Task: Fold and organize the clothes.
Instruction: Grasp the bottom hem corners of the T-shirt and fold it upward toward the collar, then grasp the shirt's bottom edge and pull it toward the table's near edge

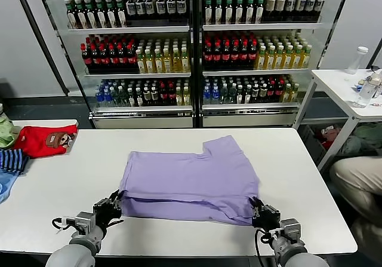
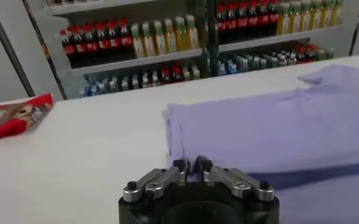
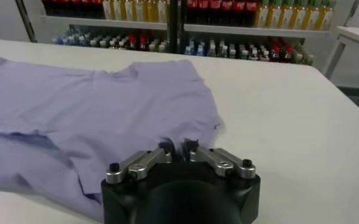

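Observation:
The lavender T-shirt [image 1: 191, 180] lies partly folded on the white table [image 1: 59, 189], plain side up; its print is hidden. One sleeve sticks out at the far right. My left gripper [image 1: 113, 200] is opening at the shirt's near left corner, seen in the left wrist view [image 2: 188, 164] with lavender cloth [image 2: 277, 122] at the jaws. My right gripper [image 1: 258, 206] is opening at the near right corner, seen in the right wrist view [image 3: 177, 146] with the cloth [image 3: 94, 109] spreading away from it.
A red garment with a bear print [image 1: 45, 140] and a navy-striped garment [image 1: 12, 159] lie at the table's far left. A glass-door drinks cooler [image 1: 191, 46] stands behind. A second white table [image 1: 346, 85] with bottles is at the right; a seated person's leg [image 1: 358, 180] is beside it.

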Tool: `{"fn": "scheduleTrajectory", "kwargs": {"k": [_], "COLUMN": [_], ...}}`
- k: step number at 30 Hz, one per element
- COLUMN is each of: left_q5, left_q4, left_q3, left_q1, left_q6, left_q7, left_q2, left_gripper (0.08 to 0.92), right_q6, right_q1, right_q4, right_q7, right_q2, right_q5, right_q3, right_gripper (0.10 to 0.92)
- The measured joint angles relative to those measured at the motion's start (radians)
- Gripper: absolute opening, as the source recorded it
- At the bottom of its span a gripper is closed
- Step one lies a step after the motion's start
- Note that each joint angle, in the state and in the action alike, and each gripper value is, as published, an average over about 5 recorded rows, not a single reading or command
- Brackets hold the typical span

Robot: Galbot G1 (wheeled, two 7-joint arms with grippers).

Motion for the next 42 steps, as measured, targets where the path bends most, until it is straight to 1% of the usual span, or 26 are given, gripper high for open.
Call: {"fn": "scheduleTrajectory", "kwargs": {"k": [5,7,11,14,16,20,31,37,40,42], "left_q5": [-0.017,-0.033,-0.068,-0.091,-0.103,-0.119,-0.133,-0.135,-0.132,-0.128], "left_q4": [-0.028,-0.051,-0.081,-0.084,-0.08,-0.062,-0.05,-0.059,-0.082,-0.109], "left_q3": [-0.02,-0.025,-0.027,-0.027,-0.027,-0.029,-0.028,-0.034,-0.04,-0.044], "left_q1": [0.034,0.053,0.08,0.087,0.086,0.082,0.083,0.091,0.107,0.128], "left_q6": [0.003,0.01,0.031,0.047,0.057,0.074,0.098,0.103,0.106,0.106], "left_q7": [-0.01,-0.018,-0.034,-0.043,-0.048,-0.055,-0.06,-0.058,-0.062,-0.067], "left_q2": [0.012,0.014,0.013,0.014,0.017,0.024,0.008,-0.009,-0.013,-0.013], "left_gripper": [0.583,0.635,0.746,0.803,0.806,0.721,0.401,0.228,0.145,0.11], "right_q6": [-0.002,-0.004,-0.014,-0.023,-0.029,-0.036,-0.047,-0.058,-0.061,-0.061], "right_q1": [-0.065,-0.088,-0.117,-0.127,-0.129,-0.128,-0.121,-0.147,-0.18,-0.209], "right_q4": [0.047,0.057,0.065,0.064,0.062,0.053,0.044,0.074,0.111,0.14], "right_q7": [-0.005,-0.004,0.005,0.012,0.016,0.02,0.031,0.021,0.016,0.013], "right_q2": [0.005,0.011,0.027,0.04,0.048,0.055,0.048,0.026,0.012,0.006], "right_q5": [-0.003,-0.007,-0.01,-0.01,-0.008,0.002,0.037,0.068,0.081,0.087], "right_q3": [0.05,0.063,0.072,0.069,0.062,0.045,0.019,0.053,0.092,0.12], "right_gripper": [0.592,0.635,0.767,0.805,0.788,0.681,0.378,0.212,0.157,0.14]}}
